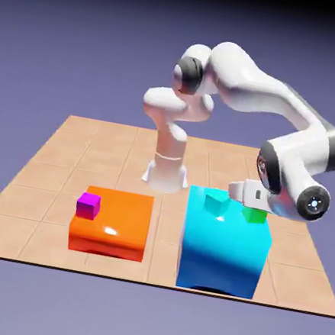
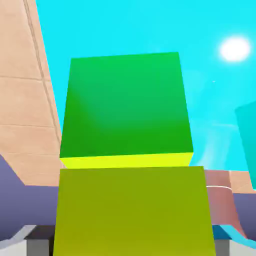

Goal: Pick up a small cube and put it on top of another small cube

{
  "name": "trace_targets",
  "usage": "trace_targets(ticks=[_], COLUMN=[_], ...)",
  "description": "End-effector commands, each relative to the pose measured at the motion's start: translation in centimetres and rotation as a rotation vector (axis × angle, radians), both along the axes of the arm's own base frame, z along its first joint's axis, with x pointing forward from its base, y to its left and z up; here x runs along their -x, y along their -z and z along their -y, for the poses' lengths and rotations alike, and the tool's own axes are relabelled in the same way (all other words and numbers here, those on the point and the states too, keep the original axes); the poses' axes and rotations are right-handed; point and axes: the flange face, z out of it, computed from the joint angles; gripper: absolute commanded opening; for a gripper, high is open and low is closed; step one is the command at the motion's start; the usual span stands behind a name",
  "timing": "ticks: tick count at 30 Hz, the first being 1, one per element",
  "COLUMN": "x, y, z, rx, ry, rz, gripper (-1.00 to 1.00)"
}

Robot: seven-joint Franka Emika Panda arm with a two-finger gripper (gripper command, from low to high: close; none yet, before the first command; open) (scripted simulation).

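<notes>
The small cube [image 2: 131,210], bright yellow, fills the bottom of the hand view between my grey fingertips [image 2: 39,246], which lie flush against its two sides. It rests against the green cube [image 2: 127,105], the other small cube, which stands on the big cyan block [image 2: 125,25]. In the exterior view my gripper [image 1: 252,204] sits directly over the green cube [image 1: 254,214] at the cyan block's [image 1: 222,250] far right corner. The hand hides the yellow cube there. My gripper [image 2: 131,246] is shut on the yellow cube.
A teal cube [image 1: 215,203] stands on the cyan block to the left of the green one, and shows at the hand view's right edge as the teal cube [image 2: 248,135]. A magenta cube [image 1: 88,205] sits on the big orange block [image 1: 113,227]. Tan tiled table [image 1: 48,157] surrounds both blocks.
</notes>
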Motion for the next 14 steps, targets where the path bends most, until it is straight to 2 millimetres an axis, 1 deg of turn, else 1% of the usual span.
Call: trace_targets(ticks=[1, 8, 14], x=[-0.4, -2.6, -3.6], y=[-0.3, -2.4, -3.7], z=[-0.1, -0.5, -0.3], rx=[0.000, -0.001, 0.001], ry=[0.000, 0.000, 0.000], rz=[0.000, -0.001, 0.000], gripper=[1.00, 1.00, 1.00])
